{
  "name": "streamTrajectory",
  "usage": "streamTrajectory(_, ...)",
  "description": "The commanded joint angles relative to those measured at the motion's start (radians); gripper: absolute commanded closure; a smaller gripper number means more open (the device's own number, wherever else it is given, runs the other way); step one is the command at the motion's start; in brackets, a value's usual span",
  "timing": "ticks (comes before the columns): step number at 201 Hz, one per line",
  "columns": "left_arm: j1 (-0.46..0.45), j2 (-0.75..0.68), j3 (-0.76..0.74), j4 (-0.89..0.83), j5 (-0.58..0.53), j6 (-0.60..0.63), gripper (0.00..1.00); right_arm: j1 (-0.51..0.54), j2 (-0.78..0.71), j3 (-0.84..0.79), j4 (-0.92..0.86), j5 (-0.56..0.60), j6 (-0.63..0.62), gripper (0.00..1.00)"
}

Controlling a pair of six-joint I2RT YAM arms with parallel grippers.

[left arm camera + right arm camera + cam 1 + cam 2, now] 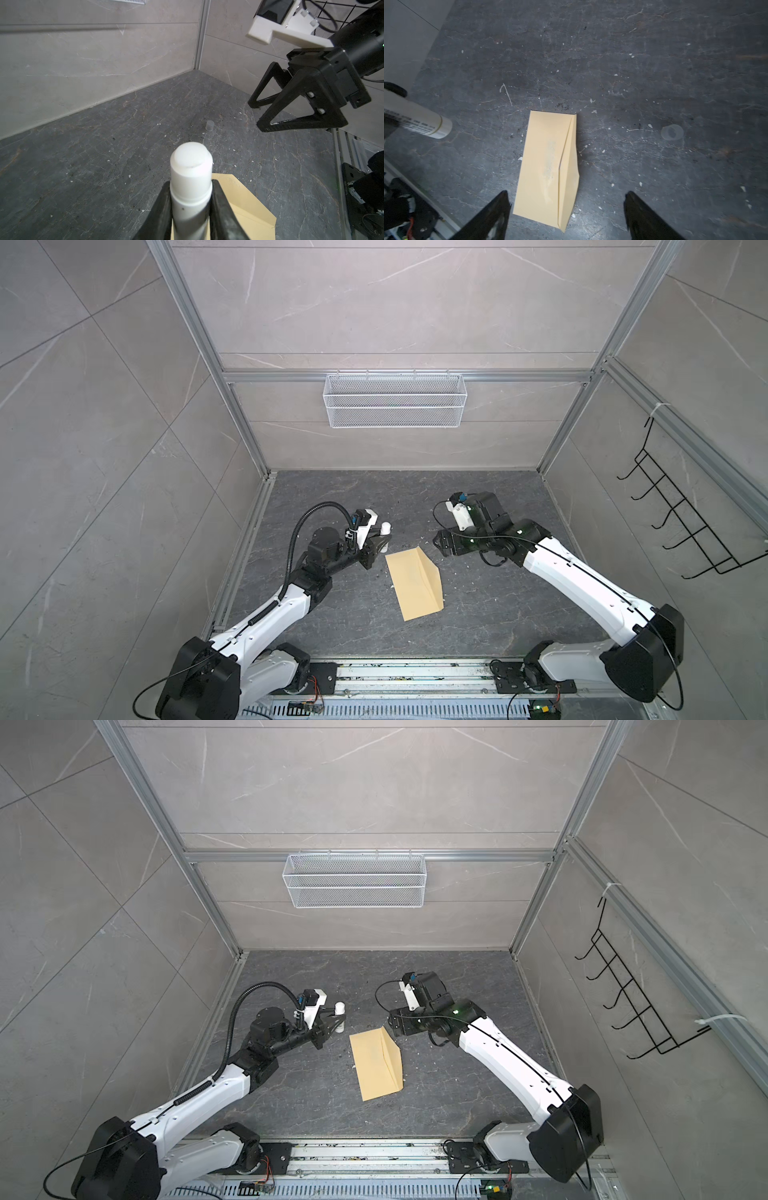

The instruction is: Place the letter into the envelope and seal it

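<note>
Robotics lab work cell. Open box of aluminium extrusion frame [274,376], with grey stone-look wall panels [395,302] on three sides. Dark marbled work slab [374,497] in lower middle, speckled with white flecks. Left arm [270,614] and right arm [582,576], white and black, mounted on metal rail [415,674] along bottom edge. Bare circuit board [540,709] with green light, loose wiring and slotted cable duct [374,711] below rail. White mesh basket [395,404] hung at centre of back wall. Black wire hook rack [685,522] at right, fixed with cable ties.
</note>
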Motion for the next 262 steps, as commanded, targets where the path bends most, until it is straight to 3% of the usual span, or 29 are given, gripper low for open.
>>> streamTrajectory(1,-0.045,0.037,-0.013,0.076,-0.044,-0.010,1.00,-0.001,-0.051,-0.088,0.069,0.105,0.018,0.22)
streamTrajectory(51,-0.118,0.170,-0.043,0.205,-0.091,-0.049,1.00,-0.028,-0.023,-0.227,0.142,0.113,0.103,0.45)
streamTrajectory(102,-0.126,0.296,-0.061,0.338,-0.122,-0.101,1.00,-0.041,0.071,-0.294,0.243,0.020,0.176,0.72)
streamTrajectory(143,-0.126,0.373,-0.066,0.385,-0.137,-0.129,1.00,-0.044,0.148,-0.313,0.305,-0.046,0.208,0.86)
streamTrajectory(210,-0.127,0.473,-0.084,0.451,-0.170,-0.163,1.00,-0.044,0.241,-0.319,0.375,-0.127,0.248,0.96)
streamTrajectory(262,-0.126,0.549,-0.080,0.497,-0.175,-0.192,1.00,-0.046,0.281,-0.327,0.413,-0.208,0.269,0.98)
